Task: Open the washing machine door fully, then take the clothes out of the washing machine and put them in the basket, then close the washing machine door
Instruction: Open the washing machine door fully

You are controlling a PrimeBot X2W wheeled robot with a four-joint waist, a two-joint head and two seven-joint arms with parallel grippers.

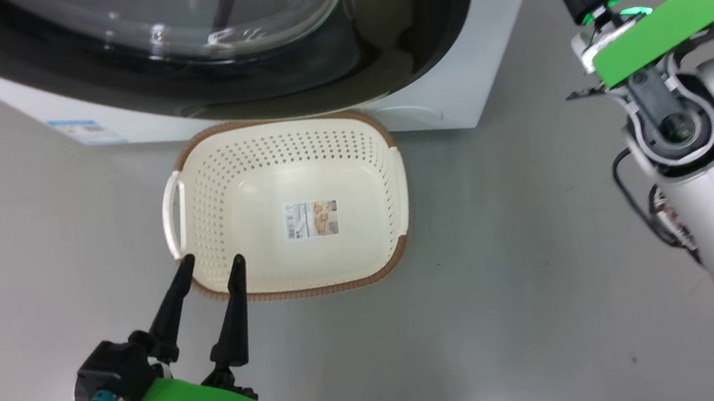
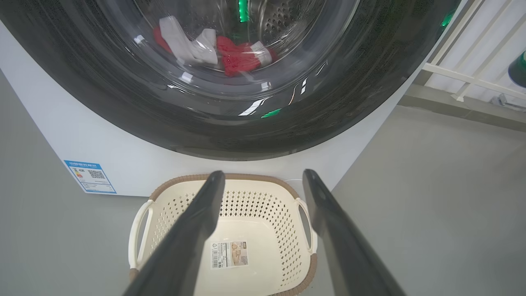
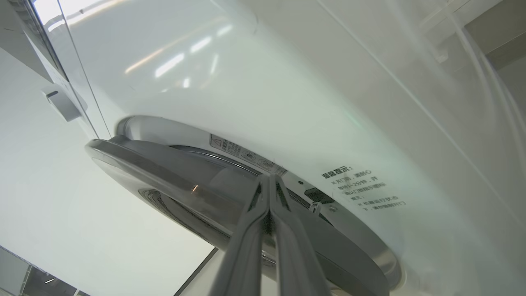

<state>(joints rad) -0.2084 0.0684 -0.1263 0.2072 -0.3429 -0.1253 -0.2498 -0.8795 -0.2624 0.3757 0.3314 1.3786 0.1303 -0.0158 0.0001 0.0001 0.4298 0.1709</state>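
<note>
The washing machine [image 1: 452, 102] stands ahead, a white box, and its door [image 1: 384, 62] shows a glossy black rim around clear glass. Through that glass the left wrist view shows the red and white clothes [image 2: 238, 57] in the drum. The cream basket [image 1: 212, 174] sits on the floor before the machine, holding nothing but its paper label. My left gripper [image 1: 211, 260] hangs open over the basket's near left corner. In the right wrist view my right gripper [image 3: 269, 179] is shut on nothing, its tips at the gap between the door's [image 3: 172, 181] grey edge and the machine front [image 3: 246, 82].
Grey floor [image 1: 531, 275] lies open to the basket's right and left. A blue sticker [image 2: 90, 176] marks the machine's lower left corner. A white railing [image 2: 472, 74] stands to the machine's right. My right forearm [image 1: 666, 115] reaches up along the machine's right side.
</note>
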